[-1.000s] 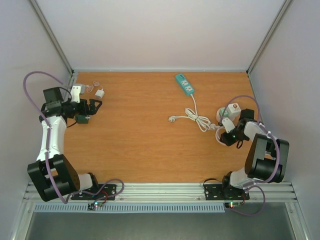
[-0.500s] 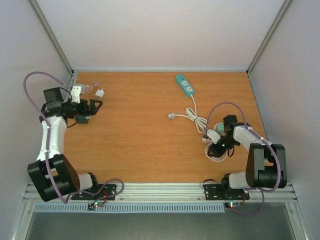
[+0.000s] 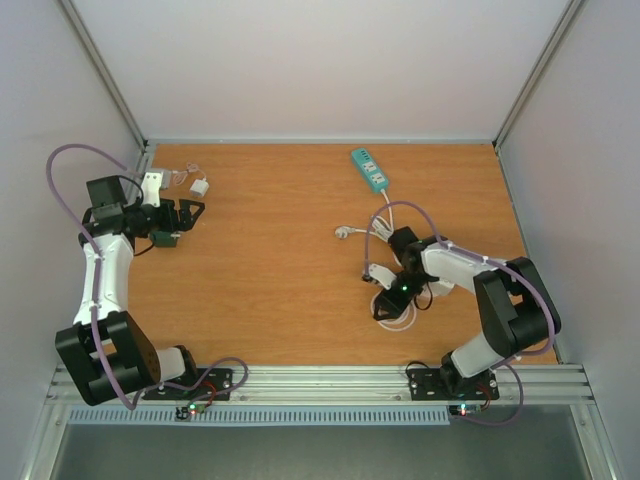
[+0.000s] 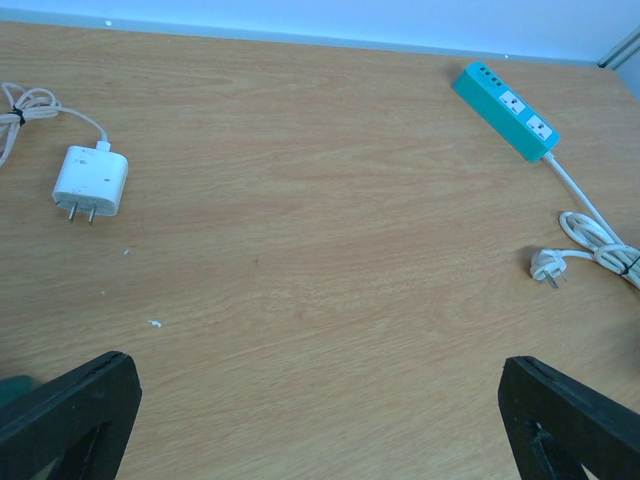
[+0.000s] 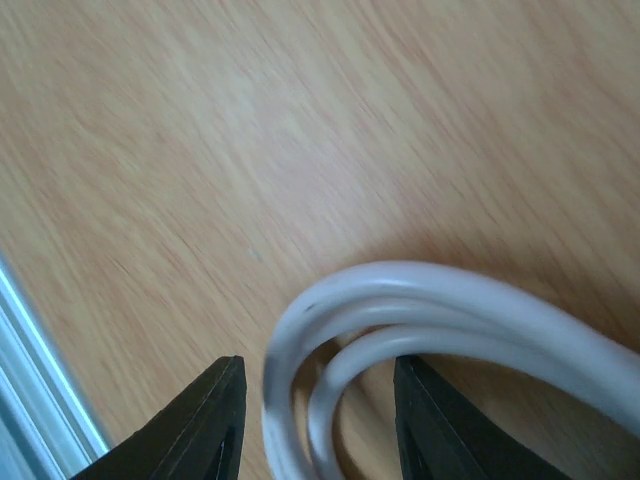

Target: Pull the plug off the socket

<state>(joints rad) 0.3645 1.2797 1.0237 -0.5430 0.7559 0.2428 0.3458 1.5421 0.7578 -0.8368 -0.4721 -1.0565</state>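
Observation:
In the right wrist view a coiled white cable lies on the table between my right gripper's black fingers. The jaws stand apart, and a gap shows between the left finger and the coil. From above, the right gripper is right of the table's middle, over the white cable loop. The plug and the socket are hidden in these views. My left gripper hovers open at the far left, with only bare wood between its fingers.
A teal power strip lies at the back, its white lead running to a loose pronged end. A white charger and a small green object lie near the left gripper. Side walls close in both sides.
My right arm has swept left from the right wall toward the table's middle, taking the white cable loop along. Its jaws have parted a little. The left arm has not moved.

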